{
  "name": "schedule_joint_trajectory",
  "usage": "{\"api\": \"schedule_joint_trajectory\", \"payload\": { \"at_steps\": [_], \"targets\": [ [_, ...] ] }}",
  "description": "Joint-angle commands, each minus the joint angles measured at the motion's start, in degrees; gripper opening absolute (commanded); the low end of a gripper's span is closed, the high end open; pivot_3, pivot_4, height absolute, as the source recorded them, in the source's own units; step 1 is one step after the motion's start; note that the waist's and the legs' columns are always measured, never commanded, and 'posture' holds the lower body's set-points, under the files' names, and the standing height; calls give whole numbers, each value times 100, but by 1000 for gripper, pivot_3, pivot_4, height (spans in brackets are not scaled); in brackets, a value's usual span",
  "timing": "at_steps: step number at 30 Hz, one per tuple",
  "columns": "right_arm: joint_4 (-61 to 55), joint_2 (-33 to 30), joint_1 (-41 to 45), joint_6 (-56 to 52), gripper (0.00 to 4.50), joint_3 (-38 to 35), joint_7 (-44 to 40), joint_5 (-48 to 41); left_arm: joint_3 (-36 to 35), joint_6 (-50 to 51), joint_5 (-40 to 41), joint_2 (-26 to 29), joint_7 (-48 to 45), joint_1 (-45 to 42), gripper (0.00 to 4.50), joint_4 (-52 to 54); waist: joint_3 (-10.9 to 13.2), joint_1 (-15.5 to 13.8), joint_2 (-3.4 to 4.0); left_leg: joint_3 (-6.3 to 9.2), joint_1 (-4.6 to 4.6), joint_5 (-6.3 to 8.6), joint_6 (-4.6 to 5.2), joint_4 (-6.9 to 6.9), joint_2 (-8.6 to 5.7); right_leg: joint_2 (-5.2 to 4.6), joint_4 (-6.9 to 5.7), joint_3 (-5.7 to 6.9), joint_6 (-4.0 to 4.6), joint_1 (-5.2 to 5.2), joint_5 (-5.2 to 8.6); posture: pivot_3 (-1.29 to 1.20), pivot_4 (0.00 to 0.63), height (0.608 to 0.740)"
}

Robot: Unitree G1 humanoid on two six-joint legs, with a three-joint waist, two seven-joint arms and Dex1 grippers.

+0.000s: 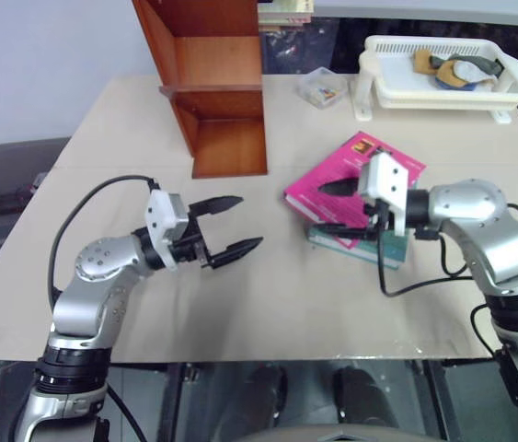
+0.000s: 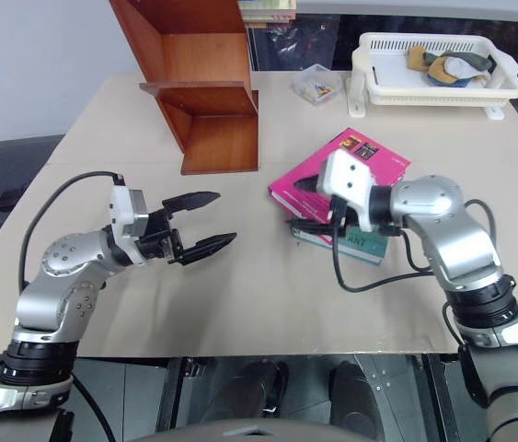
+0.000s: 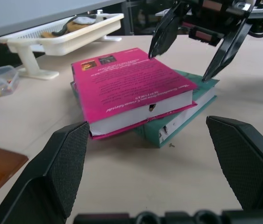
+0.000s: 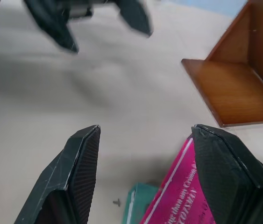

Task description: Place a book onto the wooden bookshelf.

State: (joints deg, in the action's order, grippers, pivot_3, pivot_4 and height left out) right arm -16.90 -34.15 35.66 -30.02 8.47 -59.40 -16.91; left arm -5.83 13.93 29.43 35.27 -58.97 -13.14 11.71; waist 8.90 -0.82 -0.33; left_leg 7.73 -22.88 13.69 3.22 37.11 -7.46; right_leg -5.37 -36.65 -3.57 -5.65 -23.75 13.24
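The pink book (image 1: 346, 161) lies flat on a teal book (image 2: 364, 244), right of the table's middle. My right gripper (image 1: 332, 207) hangs open just over the two books' near-left side and points left. In the left wrist view one of its fingertips (image 3: 152, 52) is above the pink cover's far edge and the other above the teal book's corner; it grips nothing. My left gripper (image 1: 247, 221) is open and empty above the bare table, left of the books, pointing at them. The wooden bookshelf (image 1: 212, 74) stands at the back left.
A white slatted tray (image 1: 443, 87) with several small things in it stands at the back right. A small clear plastic box (image 1: 323, 87) sits beside it. Bare tabletop (image 1: 268, 295) lies between the grippers and the front edge.
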Motion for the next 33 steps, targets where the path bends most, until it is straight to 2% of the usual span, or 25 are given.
{"api": "schedule_joint_trajectory", "payload": {
  "at_steps": [1,11,16,20,26,33],
  "targets": [
    [-364,-158,-110,-477,3177,-850,230,-650,262,24,-14,-157,41,15,4437,129,0,-2,0,2,0,0,0,0,1,2,0,2,0,0,0,0,150,740],
    [-616,-777,-1380,-1464,3177,-2684,780,-1692,952,-215,-364,-763,-141,-637,4437,-959,0,12,0,-1,0,1,2,0,1,-1,-6,-1,0,2,0,0,150,740],
    [24,-1020,-1958,-1454,3177,-3323,937,-1721,1337,-451,-608,-1068,-504,-1022,4437,-1723,0,6,-1,-8,1,1,3,0,1,-2,-6,-9,-1,2,0,0,150,740],
    [381,-988,-2194,-1188,3177,-3173,1022,-1528,1573,-629,-945,-1347,-571,-1470,4437,-2514,-1,5,1,-8,3,0,3,8,-1,-2,-11,-7,-2,5,-1,0,150,740],
    [840,-662,-2002,-1073,3177,-3095,1272,-1619,1826,-1049,-1448,-1676,-634,-1987,4437,-3577,-1,41,0,-10,4,0,3,9,2,-3,-16,-13,-2,2,-1,0,150,740],
    [1683,-310,-1912,-889,3177,-3222,1787,-1483,1907,-1235,-1639,-1891,-818,-2149,4437,-3836,0,1,-1,-9,1,0,3,11,-3,-3,-13,-12,-2,3,-1,0,150,740]
  ]
}}
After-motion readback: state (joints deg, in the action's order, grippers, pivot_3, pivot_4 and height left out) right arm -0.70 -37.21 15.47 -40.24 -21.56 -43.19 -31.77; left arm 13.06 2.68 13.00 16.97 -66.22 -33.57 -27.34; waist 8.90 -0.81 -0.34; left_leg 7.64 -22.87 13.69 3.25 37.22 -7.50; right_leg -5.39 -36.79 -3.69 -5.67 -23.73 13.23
